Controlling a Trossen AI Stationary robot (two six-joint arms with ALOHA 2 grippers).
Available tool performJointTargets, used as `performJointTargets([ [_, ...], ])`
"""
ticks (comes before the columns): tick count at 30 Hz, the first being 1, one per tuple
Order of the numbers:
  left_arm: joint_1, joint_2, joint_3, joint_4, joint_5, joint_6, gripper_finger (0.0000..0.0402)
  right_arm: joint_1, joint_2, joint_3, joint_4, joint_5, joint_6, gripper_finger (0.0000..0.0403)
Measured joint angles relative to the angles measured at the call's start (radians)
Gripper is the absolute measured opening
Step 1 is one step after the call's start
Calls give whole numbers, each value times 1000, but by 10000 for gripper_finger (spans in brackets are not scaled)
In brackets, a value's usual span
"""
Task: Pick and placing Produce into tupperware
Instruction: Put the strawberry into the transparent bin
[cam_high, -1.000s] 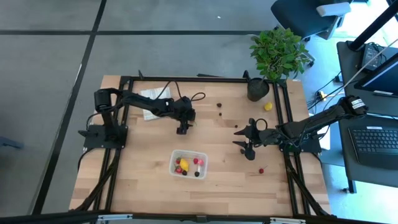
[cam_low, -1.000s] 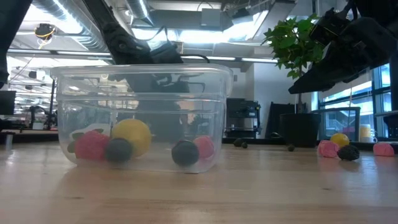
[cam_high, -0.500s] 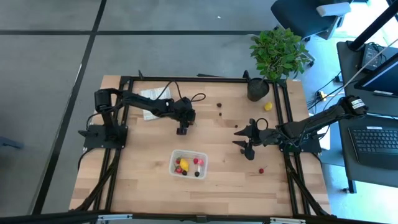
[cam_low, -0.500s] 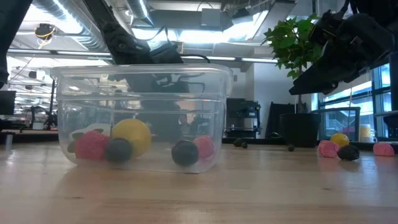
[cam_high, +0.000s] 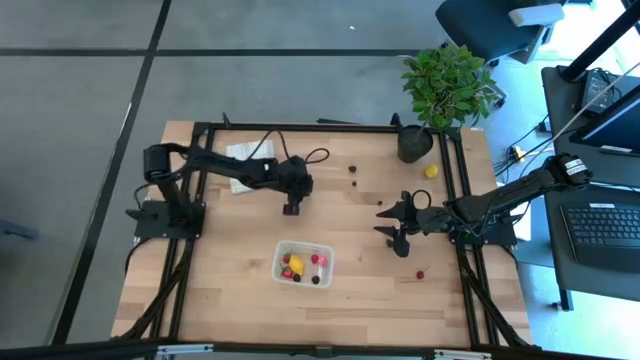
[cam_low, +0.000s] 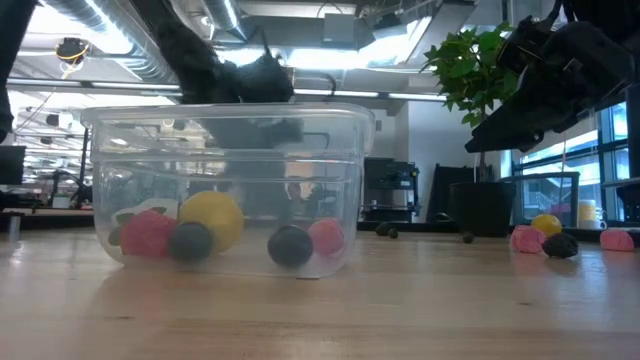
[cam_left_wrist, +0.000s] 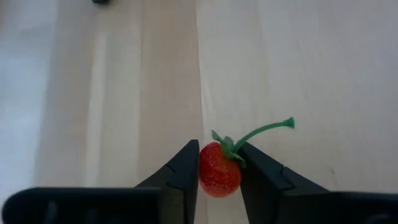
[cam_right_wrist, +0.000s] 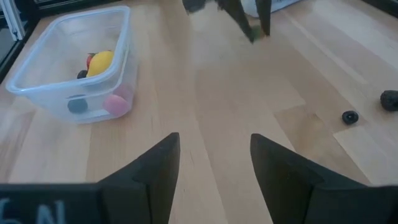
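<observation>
The left gripper (cam_left_wrist: 219, 171) had just closed in — a second earlier its fingers stood wide above the desk (cam_high: 240, 270), and now they pinched a small red strawberry (cam_left_wrist: 219, 169) with a green stem, both fingers touching its sides. In the high view that gripper (cam_high: 291, 207) sat behind the tupperware (cam_high: 303, 263), well apart from it, and it had barely shifted over that second; only the arm's shoulder had swung a touch. So the pick looked made, or very nearly: my read was that the lift and the carry to the tub came next.

The right gripper (cam_right_wrist: 211, 165) hung with its fingers apart and nothing between them — unchanged, waiting off to the tub's right (cam_high: 397, 232).

The count, then. One tupperware, clear-walled, sitting near the desk's front edge. Inside it, the low view showed five pieces — one yellow (cam_low: 211, 220), two pink (cam_low: 147, 234), two dark (cam_low: 290, 246). One dark ball had rolled a little leftward inside. Loose on the desk from above: two dark pieces (cam_high: 355, 170) behind, another dark one (cam_high: 380, 203) near the right arm, one yellow (cam_high: 431, 171) by the plant pot (cam_high: 414, 143), one red (cam_high: 420, 273) near the right edge. Plus the strawberry in the grip. Other tiny pieces may have hidden under the arms; I could not tell.
</observation>
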Motion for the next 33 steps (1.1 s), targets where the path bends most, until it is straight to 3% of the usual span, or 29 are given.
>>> performJointTargets([
  [6,-48,-198,0,-102,1,-42,80,0,0,0,16,0,9,198],
  [11,-145,-346,0,-127,114,-125,80,0,0,0,31,0,60,198],
  [14,-232,-382,0,-124,130,-166,92,0,0,0,36,0,62,198],
  [24,-511,-294,0,-45,84,-234,79,0,0,0,44,0,128,198],
  [33,-565,-137,1,-5,14,-322,128,0,0,0,76,0,159,198],
])
